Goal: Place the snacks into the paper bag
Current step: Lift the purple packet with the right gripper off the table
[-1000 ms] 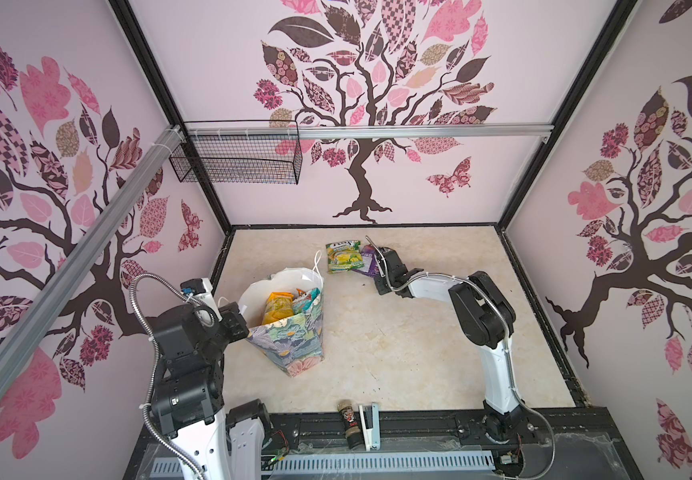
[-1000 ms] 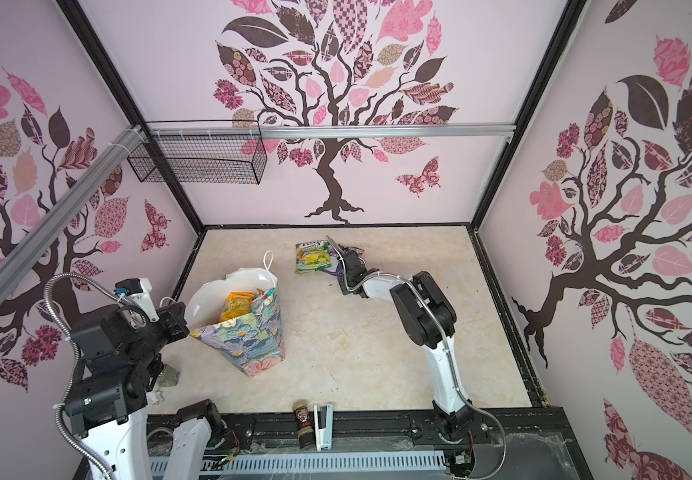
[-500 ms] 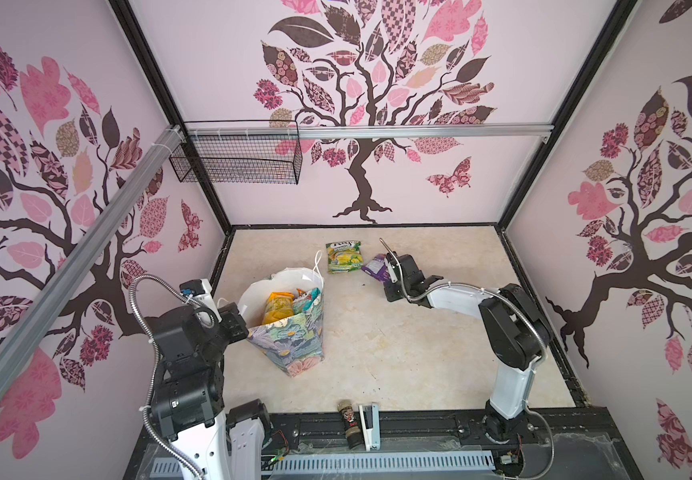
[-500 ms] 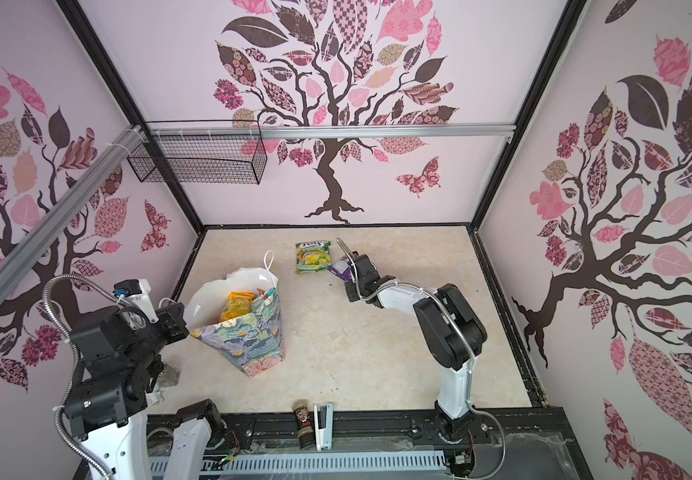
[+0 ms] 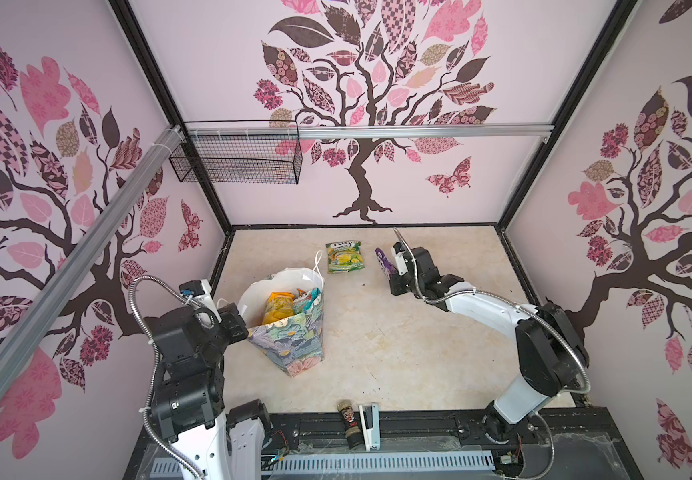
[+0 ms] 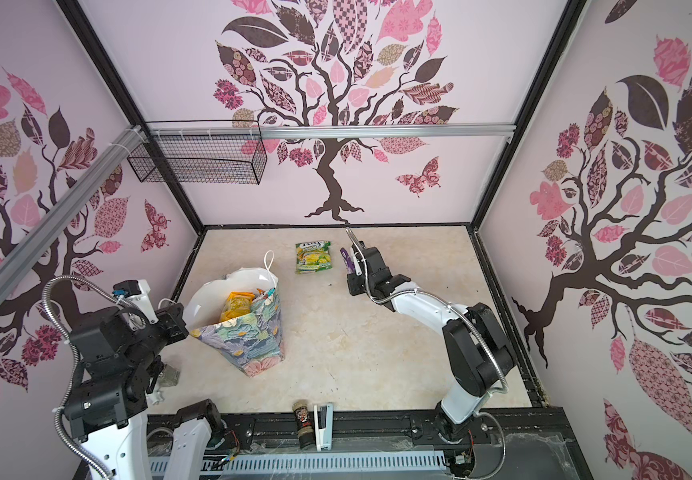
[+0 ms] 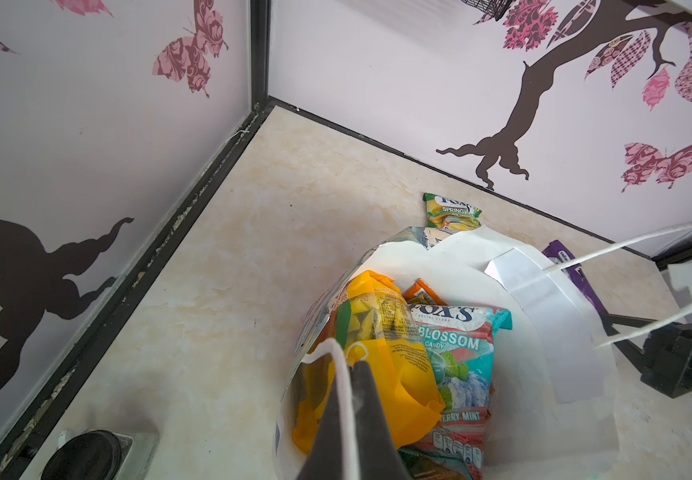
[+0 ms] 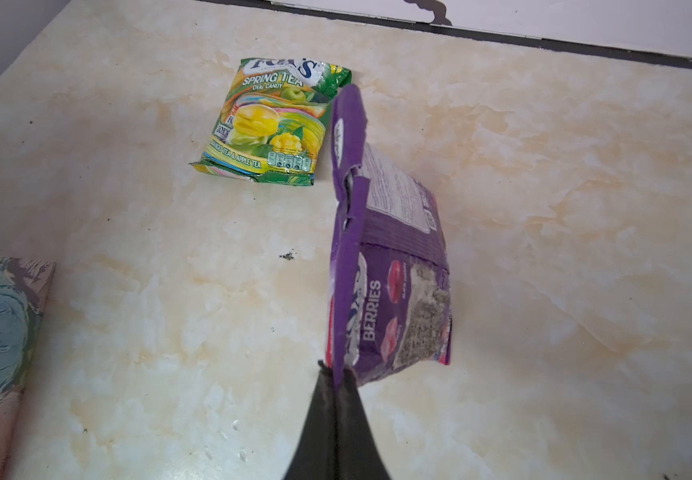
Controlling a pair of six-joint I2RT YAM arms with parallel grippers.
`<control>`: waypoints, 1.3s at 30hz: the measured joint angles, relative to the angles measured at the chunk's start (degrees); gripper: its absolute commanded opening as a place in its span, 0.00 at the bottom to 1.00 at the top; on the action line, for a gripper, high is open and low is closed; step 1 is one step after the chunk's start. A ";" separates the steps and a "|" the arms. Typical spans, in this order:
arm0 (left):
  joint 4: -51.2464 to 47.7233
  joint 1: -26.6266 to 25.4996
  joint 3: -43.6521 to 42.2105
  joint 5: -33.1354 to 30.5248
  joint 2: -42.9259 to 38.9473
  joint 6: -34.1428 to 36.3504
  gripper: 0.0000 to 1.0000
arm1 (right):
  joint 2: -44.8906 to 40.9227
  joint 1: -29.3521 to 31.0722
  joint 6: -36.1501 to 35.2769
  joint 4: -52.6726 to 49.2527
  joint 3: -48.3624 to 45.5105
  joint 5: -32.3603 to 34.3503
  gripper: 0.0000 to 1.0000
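The floral paper bag (image 5: pixel 294 336) (image 6: pixel 248 336) stands open left of centre, its white inside (image 7: pixel 543 332) showing. It holds several snacks: a yellow packet (image 7: pixel 381 353), a teal packet (image 7: pixel 456 357) and an orange one (image 7: pixel 421 291). My left gripper (image 7: pixel 346 365) (image 5: pixel 238 322) is shut on the bag's white handle. A green-yellow packet (image 5: pixel 345 257) (image 6: pixel 313 258) (image 8: pixel 273 124) lies flat near the back wall. To its right my right gripper (image 8: pixel 338 372) (image 5: pixel 392 266) is shut on one edge of a purple packet (image 8: pixel 377 270) (image 6: pixel 346 259), which hangs clear of the table.
A dark spice jar (image 5: pixel 350 424) and a white stapler (image 5: pixel 368 426) lie at the table's front edge. A black wire basket (image 5: pixel 236 160) hangs on the back-left rail. A dark-lidded clear container (image 7: pixel 86 457) sits by the left wall. Walls close in three sides.
The right arm has drawn back to the right, carrying the purple packet up and away from the green-yellow one. The left arm and the bag have not moved.
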 measured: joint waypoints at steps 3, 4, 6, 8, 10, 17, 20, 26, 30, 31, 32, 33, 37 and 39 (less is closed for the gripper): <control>-0.02 -0.11 0.00 0.00 0.00 0.02 0.00 | -1.92 0.00 0.37 -0.87 0.00 -1.05 0.00; -0.02 -0.11 0.00 0.00 -0.04 0.02 0.00 | -2.62 0.00 0.48 -1.22 0.02 -1.49 0.00; -0.04 -0.11 0.00 -0.02 -0.17 0.02 0.00 | -3.93 0.00 0.63 -1.90 0.07 -2.27 0.00; -0.07 -0.11 0.00 -0.04 -0.28 0.02 0.00 | -5.18 0.02 0.92 -2.43 0.13 -3.21 0.00; -0.07 -0.11 0.00 -0.04 -0.28 0.02 0.00 | -6.08 0.02 1.22 -2.82 0.28 -3.91 0.00; -0.11 -0.11 0.00 -0.07 -0.44 0.02 0.00 | -8.63 0.02 2.16 -5.22 2.21 -6.54 0.00; -0.20 -0.11 0.00 -0.11 -0.57 0.02 0.00 | -9.51 0.02 2.54 -5.95 3.91 -7.87 0.00; -0.37 -0.11 0.00 -0.20 -0.63 0.02 0.00 | -11.26 0.46 2.91 -7.52 8.46 -10.27 0.00; -0.39 -0.11 0.00 -0.22 -0.63 0.02 0.00 | -11.76 1.46 2.86 -9.29 12.61 -11.06 0.00; -0.39 -0.11 0.00 -0.22 -0.63 0.02 0.00 | -11.78 1.84 2.82 -9.62 13.77 -11.15 0.00; -0.39 -0.11 0.00 -0.22 -0.63 0.02 0.00 | -11.82 2.23 2.71 -9.97 14.97 -11.19 0.00; -0.42 -0.11 0.00 -0.22 -0.63 0.02 0.00 | -11.87 2.67 2.62 -10.47 16.04 -11.19 0.00; -0.42 -0.11 0.00 -0.22 -0.63 0.02 0.00 | -11.87 5.09 1.95 -12.57 20.74 -11.08 0.00; -0.42 -0.11 0.00 -0.22 -0.63 0.02 0.00 | -11.87 6.73 1.44 -13.42 22.80 -10.69 0.00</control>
